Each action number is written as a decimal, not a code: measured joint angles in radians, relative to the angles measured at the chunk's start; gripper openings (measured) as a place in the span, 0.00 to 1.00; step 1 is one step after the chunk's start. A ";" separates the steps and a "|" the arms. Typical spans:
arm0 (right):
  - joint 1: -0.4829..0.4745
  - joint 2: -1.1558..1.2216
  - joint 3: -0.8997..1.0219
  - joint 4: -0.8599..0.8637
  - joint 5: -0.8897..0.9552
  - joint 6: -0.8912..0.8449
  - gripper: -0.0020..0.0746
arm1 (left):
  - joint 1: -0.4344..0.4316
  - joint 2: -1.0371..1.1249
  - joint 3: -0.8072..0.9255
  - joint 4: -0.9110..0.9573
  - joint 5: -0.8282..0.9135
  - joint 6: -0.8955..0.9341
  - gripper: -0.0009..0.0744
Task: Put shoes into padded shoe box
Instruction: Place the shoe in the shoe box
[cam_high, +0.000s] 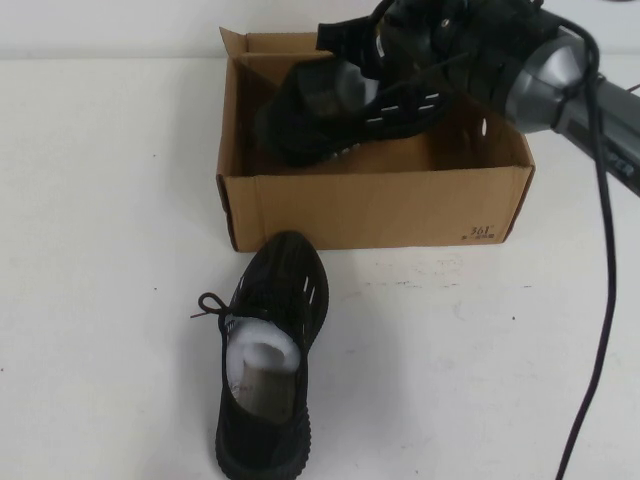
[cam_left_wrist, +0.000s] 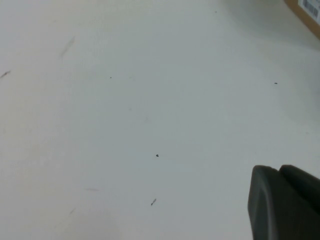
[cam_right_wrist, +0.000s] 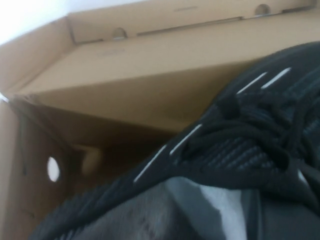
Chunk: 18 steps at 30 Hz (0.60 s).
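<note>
The brown cardboard shoe box (cam_high: 380, 205) stands open at the back middle of the table. My right gripper (cam_high: 400, 55) is shut on one black sneaker (cam_high: 340, 110) and holds it tilted, toe down, inside the box's opening. In the right wrist view this sneaker (cam_right_wrist: 250, 135) with its white dashes and laces fills the foreground, with the box's inner wall (cam_right_wrist: 150, 60) behind it. The other black sneaker (cam_high: 270, 360), with white paper stuffing, lies on the table with its toe touching the box's front. My left gripper (cam_left_wrist: 282, 205) is shut and empty over bare table, outside the high view.
The white table (cam_high: 110, 250) spreads left, right and in front of the box. The right arm's black cable (cam_high: 600, 300) hangs down at the right. A corner of a box (cam_left_wrist: 305, 12) shows at the left wrist view's edge.
</note>
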 joint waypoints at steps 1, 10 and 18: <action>0.002 -0.012 0.000 0.000 0.021 -0.008 0.05 | 0.000 0.000 0.000 0.000 0.000 0.000 0.01; 0.021 -0.097 0.000 -0.007 0.121 0.137 0.05 | 0.000 0.000 0.000 0.000 0.000 0.000 0.01; 0.021 -0.089 0.000 -0.005 0.148 0.332 0.05 | 0.000 0.000 0.000 0.000 0.000 0.000 0.01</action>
